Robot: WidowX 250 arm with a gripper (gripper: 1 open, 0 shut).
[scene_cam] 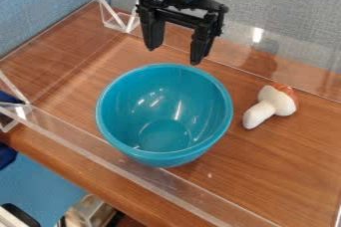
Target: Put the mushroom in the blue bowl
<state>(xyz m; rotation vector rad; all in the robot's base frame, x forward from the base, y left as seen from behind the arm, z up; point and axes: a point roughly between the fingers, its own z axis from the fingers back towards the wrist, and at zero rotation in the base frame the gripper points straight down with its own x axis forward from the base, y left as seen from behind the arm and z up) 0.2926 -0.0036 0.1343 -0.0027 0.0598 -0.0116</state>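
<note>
Mushroom [269,107] lay at frame right, just beside blue bowl [164,114], stem toward lower left | end effector [176,54], upper centre, was wide open, holding nothing | target lay lower right of it

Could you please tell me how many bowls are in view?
1. The teal-blue bowl sits on the wooden table, below the open end effector in the picture and left of the mushroom. I see no others.

The bowl [164,115] is teal-blue; the mushroom [270,106] has a cream-white stem and orange cap.
</note>
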